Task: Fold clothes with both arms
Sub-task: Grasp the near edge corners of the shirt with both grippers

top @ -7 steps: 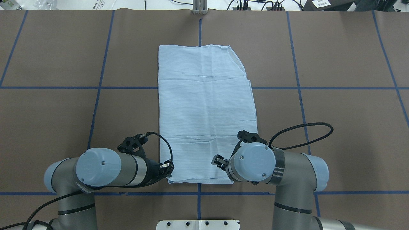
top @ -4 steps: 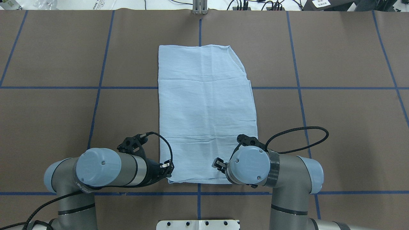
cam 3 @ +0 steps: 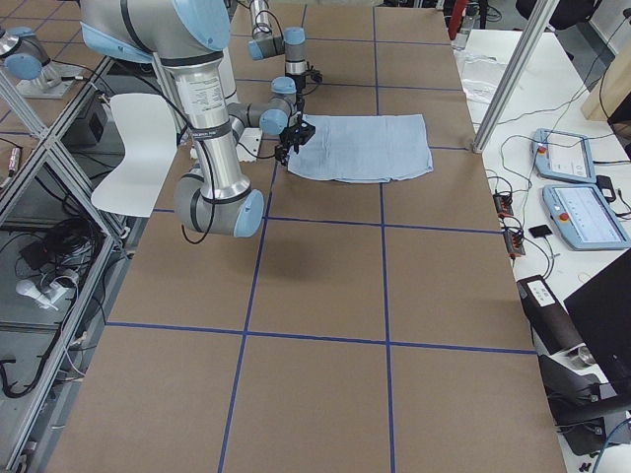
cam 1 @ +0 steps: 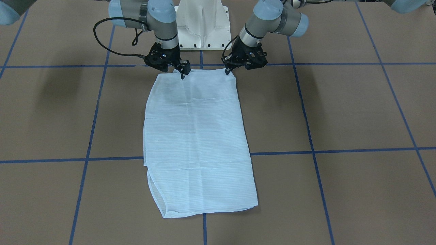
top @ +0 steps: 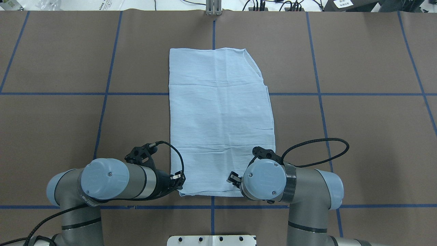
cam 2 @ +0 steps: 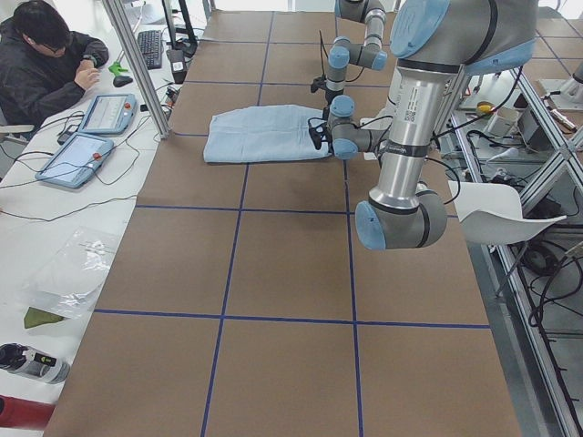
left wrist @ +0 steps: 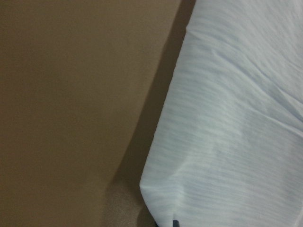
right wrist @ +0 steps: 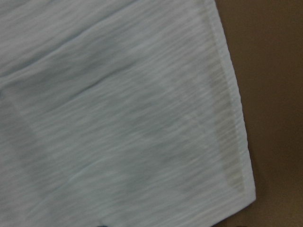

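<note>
Grey and tubular, the left arm reaches low over the brown table with its wrist level. The left gripper is pinched on the near left corner of the pale blue shirt, which lies folded in a long flat rectangle at mid-table. The right arm bends inward, and the right gripper tips down onto the shirt's near right edge. Its jaws stand wide open.

Left tool grip is shut on the shirt; right tool grip is wide open.

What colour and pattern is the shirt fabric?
Shirt: pale blue, finely striped; clearest in right wrist view.
</note>
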